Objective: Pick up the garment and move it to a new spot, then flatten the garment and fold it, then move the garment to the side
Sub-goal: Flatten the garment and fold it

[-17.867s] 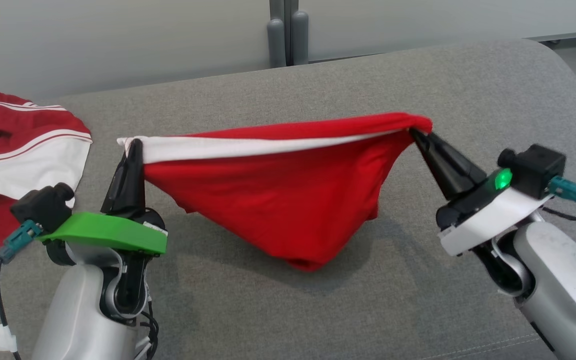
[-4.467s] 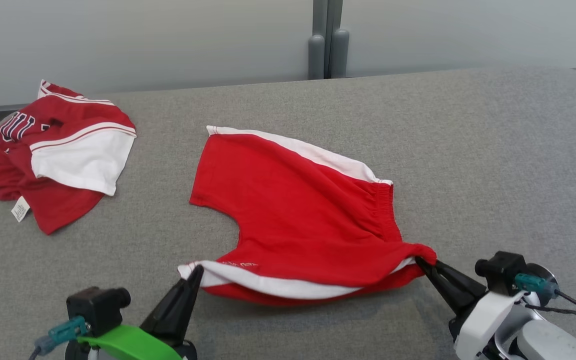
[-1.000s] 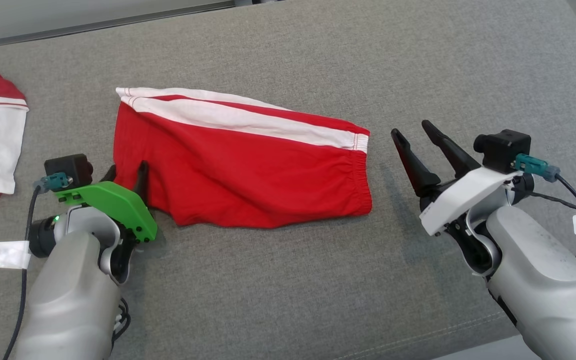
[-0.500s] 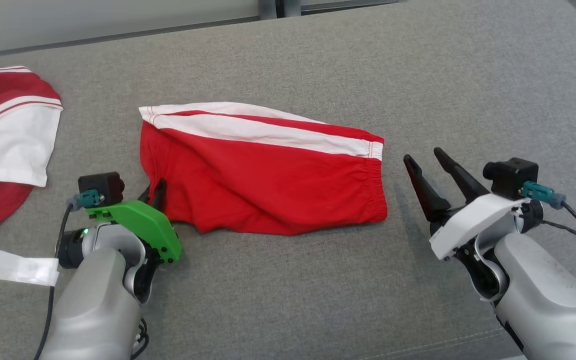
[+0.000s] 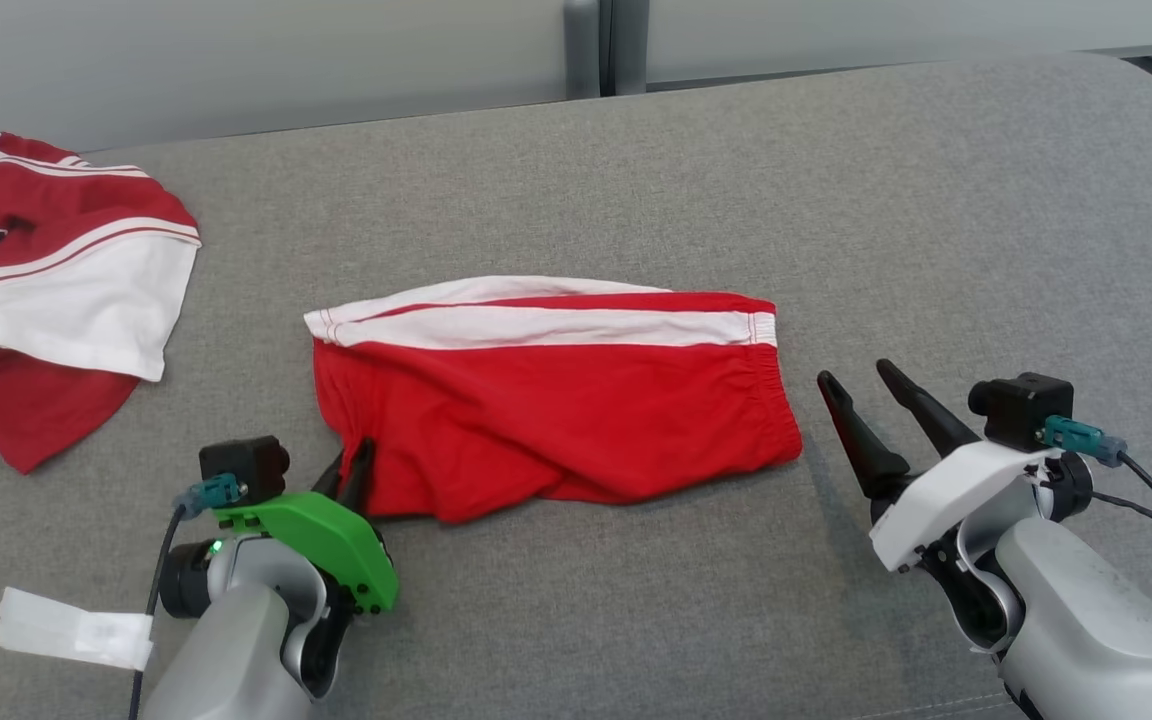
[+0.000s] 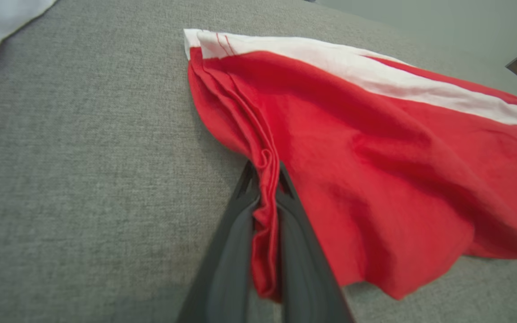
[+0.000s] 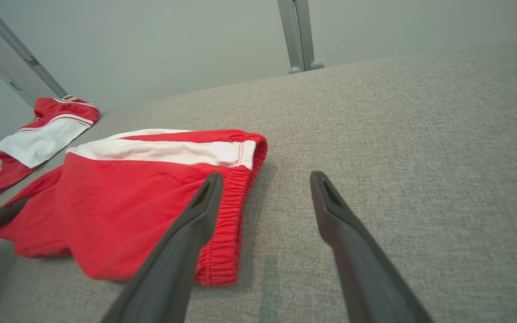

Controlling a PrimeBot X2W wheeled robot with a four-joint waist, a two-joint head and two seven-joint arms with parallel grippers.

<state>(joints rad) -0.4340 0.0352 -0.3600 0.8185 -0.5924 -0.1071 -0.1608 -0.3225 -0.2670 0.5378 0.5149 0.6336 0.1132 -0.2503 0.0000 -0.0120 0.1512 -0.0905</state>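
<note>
Two claws: the left claw [image 6: 265, 175] is clamped on a bunched red edge of the shorts [image 5: 556, 420], at their 7 o'clock corner. The right claw [image 5: 851, 375] has its fingers apart and empty, just beside the waistband [image 5: 771, 400] at 3 o'clock. The shorts lie folded in the middle of the grey tabletop [image 5: 636, 160]; a jersey [image 5: 66, 300] lies at 10 o'clock. I think a pull from one side only can drag the cloth and open the fold, because the waistband end is free.

Left hand [image 5: 354, 455] pinched closed, right hand [image 5: 854, 372] fingers spread wide
</note>
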